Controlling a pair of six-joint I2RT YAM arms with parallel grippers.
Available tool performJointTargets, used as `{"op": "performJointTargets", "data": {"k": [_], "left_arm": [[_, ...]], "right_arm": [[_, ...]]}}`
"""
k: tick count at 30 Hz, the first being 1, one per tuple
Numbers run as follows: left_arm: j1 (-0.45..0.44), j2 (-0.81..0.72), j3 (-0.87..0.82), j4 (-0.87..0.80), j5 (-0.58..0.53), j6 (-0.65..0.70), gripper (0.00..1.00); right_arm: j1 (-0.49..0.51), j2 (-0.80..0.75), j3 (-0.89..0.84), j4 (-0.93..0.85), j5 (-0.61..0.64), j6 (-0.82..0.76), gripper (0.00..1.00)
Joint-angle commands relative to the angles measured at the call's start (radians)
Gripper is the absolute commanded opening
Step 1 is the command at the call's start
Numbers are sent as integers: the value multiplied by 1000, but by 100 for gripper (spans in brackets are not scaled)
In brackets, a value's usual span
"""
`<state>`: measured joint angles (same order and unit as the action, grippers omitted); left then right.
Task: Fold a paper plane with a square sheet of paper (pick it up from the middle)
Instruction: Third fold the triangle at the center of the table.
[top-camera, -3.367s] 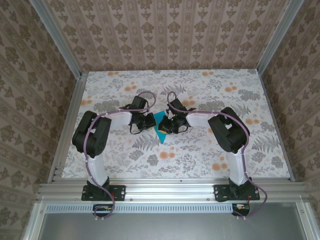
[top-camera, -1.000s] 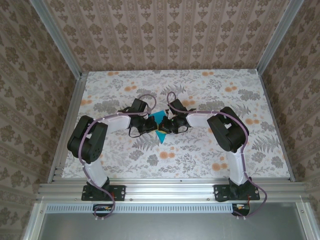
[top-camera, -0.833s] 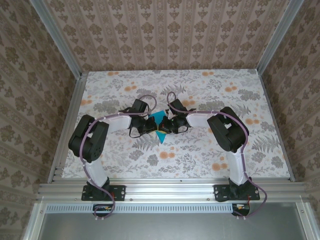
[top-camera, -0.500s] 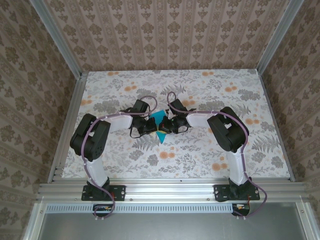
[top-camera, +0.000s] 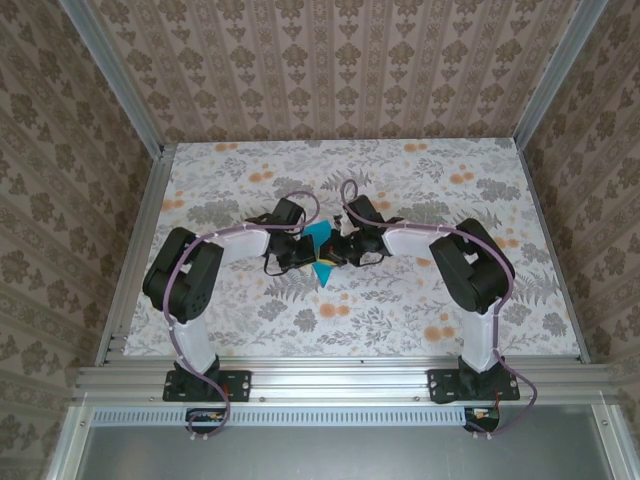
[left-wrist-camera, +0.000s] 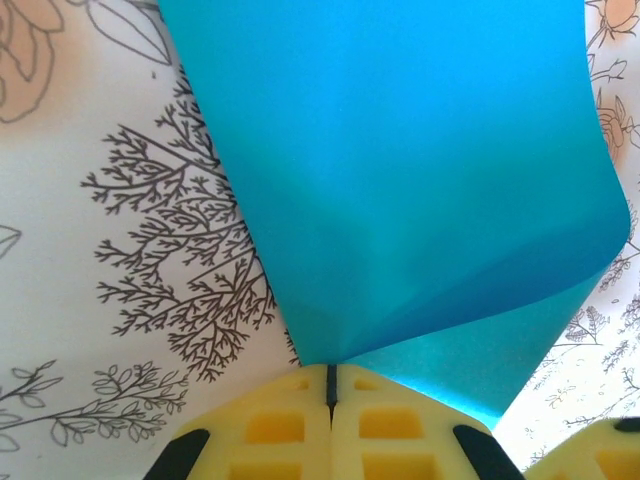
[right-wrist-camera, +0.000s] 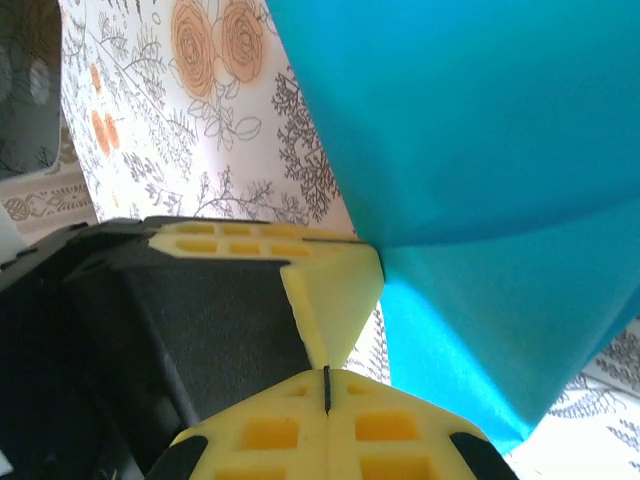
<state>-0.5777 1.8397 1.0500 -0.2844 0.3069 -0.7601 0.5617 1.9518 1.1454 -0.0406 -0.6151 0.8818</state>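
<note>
You are in the middle of a fold. The square sheet of paper (top-camera: 319, 237) sits near the middle of the table (top-camera: 400, 320), between the two arms. It is bent over on itself, with one blue layer curving up over another. The bend looks soft and round, not a sharp line yet.

Your left end effector (left-wrist-camera: 330, 372) has its yellow fingers pressed together. The paper comes to a point right at their tips, so it looks like they pinch the paper there. Your right end effector (right-wrist-camera: 327, 375) is pressed together too, and it touches the left one's yellow finger. The paper lies just beside it. You cannot tell if any paper is caught in it.

I think the next move needs care. Line up the paper's edges, then push the bend down flat to make a crisp line. Go slowly, as thin paper can slip or crumple.
</note>
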Motion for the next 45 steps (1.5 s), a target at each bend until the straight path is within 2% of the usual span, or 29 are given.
{"op": "performJointTargets", "data": {"k": [1, 12, 27, 32, 39, 45], "left_arm": [[-13, 66, -18, -125, -91, -10, 0], [-22, 75, -15, -151, -125, -19, 0], [-30, 77, -25, -147, -138, -33, 0], [-30, 76, -23, -155, -149, -30, 0], [-31, 79, -24, -157, -158, -29, 0], [-31, 81, -26, -155, -155, -30, 0]], "right_arm": [[3, -14, -39, 15, -40, -21, 5], [18, 41, -78, 65, -100, -22, 5], [18, 102, -95, 147, -115, -2, 5], [18, 59, -119, 179, -121, 7, 6], [18, -43, -172, 134, -99, -48, 10], [22, -52, -220, 150, -93, -47, 13]]}}
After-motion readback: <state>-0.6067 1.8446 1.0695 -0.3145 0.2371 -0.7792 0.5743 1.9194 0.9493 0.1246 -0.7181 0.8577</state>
